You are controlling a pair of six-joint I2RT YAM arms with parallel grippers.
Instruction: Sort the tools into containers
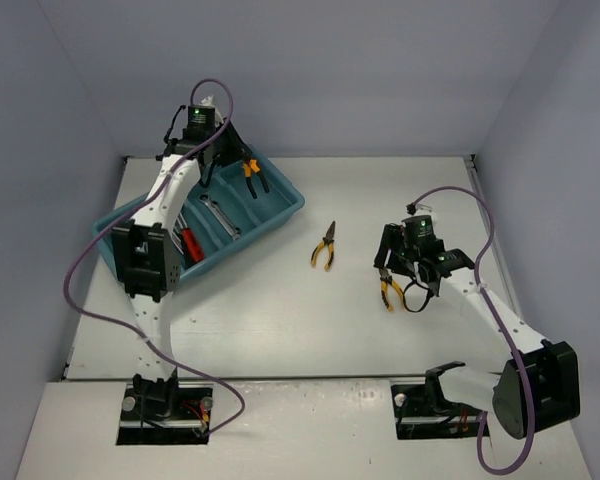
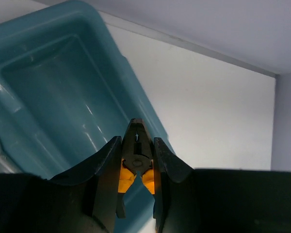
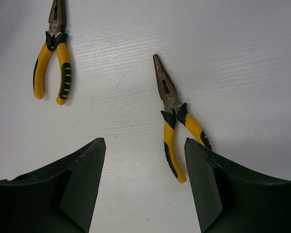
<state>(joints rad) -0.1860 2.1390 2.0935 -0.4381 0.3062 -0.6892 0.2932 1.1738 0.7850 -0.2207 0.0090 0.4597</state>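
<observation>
The teal tray (image 1: 286, 204) lies tilted at the left. My left gripper (image 1: 230, 160) is shut on orange-and-black-handled pliers (image 1: 251, 172) and holds them over the tray's far end compartment (image 2: 53, 87). In the left wrist view the pliers (image 2: 127, 174) sit nose-out between my gripper's (image 2: 137, 141) fingers. My right gripper (image 1: 390, 275) is open, low over yellow-and-black long-nose pliers (image 3: 177, 124) on the table. Their handles lie between the gripper's (image 3: 144, 145) fingers, close to the right finger (image 3: 203, 179). A second pair of yellow-handled pliers (image 1: 325, 245) lies mid-table and also shows in the right wrist view (image 3: 53, 53).
Other tray compartments hold a silver wrench (image 1: 218, 215) and a red-handled tool (image 1: 192, 245). The left arm hides part of the tray. Grey walls close off the table at the back and on both sides.
</observation>
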